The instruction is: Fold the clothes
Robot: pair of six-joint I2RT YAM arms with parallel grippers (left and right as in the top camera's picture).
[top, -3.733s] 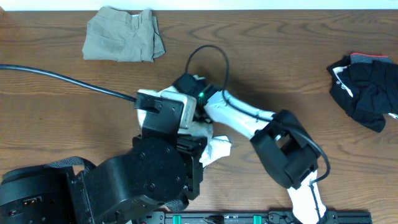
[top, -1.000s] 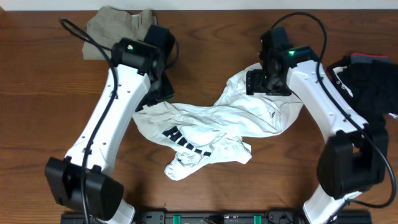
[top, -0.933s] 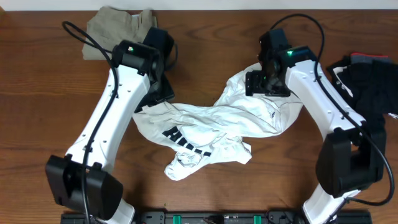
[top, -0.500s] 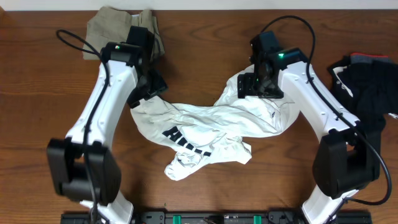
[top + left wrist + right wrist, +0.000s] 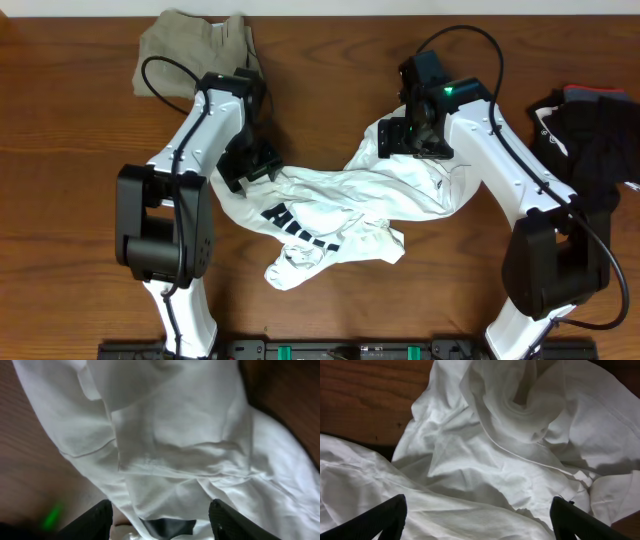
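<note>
The white T-shirt (image 5: 380, 195) is seen lying crumpled across the middle of the table (image 5: 70, 190), twisted into a rough arc, with its black bar print (image 5: 300, 222) turned up near the front edge. No fold has been made yet, and its outline is unchanged from a second ago. What has changed is the arms. Seconds ago they were bunched together over the garment at the near side; now they are spread to its two ends. In the last half second the left gripper (image 5: 260, 170) has been brought down and inward onto the shirt's left edge, while the right gripper (image 5: 397, 140) has been held almost still over the raised bunch at the far right end. In both wrist views the jaws are seen wide apart above wrinkled white cloth, with nothing clamped between them. This is judged as the approach to a two-point grasp, so that the shirt can be lifted and spread flat before folding. Further out, the khaki trousers (image 5: 195, 65) are left at the far left and the black garment (image 5: 590, 140) at the right edge, both partly overlapped by the arms
</note>
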